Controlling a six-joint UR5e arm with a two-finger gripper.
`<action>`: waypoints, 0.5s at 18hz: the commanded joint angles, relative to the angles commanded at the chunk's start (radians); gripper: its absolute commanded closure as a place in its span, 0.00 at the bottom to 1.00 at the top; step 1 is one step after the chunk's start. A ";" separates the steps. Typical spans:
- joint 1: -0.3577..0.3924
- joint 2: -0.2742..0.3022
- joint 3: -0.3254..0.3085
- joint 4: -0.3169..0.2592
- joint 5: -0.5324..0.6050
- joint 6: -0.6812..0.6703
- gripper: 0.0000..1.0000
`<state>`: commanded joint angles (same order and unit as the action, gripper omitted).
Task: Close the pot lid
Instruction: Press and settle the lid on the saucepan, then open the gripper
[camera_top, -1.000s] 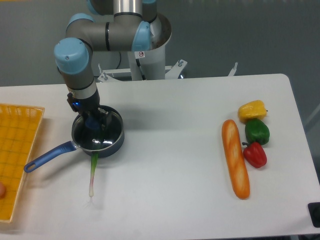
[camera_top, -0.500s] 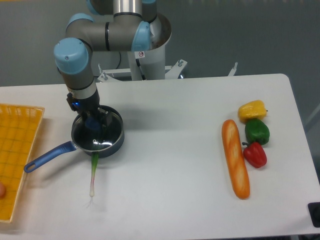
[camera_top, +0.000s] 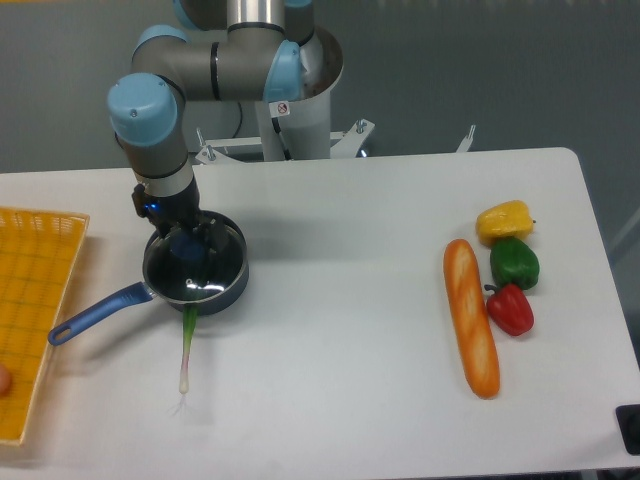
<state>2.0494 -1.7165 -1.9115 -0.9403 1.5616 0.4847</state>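
Robot arm rises from a covered saucepan at the left of a white table.

The table (camera_top: 330, 360) carries everything. The arm (camera_top: 150, 120) rises slowly from the pot (camera_top: 225, 285), which sits left of centre with its blue handle pointing toward the yellow basket (camera_top: 35, 290). The lid (camera_top: 205, 285) lies flat on the pot. The gripper (camera_top: 188, 247) stands over the lid's blue knob, fingers either side of it; whether they clamp it cannot be told. At the right lie a baguette (camera_top: 470, 318) and yellow pepper (camera_top: 504, 219), green pepper (camera_top: 514, 262) and red pepper (camera_top: 511, 309). A spring onion (camera_top: 185, 350) sticks out of the pot.
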 joint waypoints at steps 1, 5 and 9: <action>0.002 -0.002 0.021 -0.003 0.003 0.000 0.00; 0.012 -0.002 0.055 -0.012 0.015 0.000 0.00; 0.044 0.005 0.069 -0.037 0.015 0.005 0.00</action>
<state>2.0938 -1.7119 -1.8424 -0.9771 1.5769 0.4893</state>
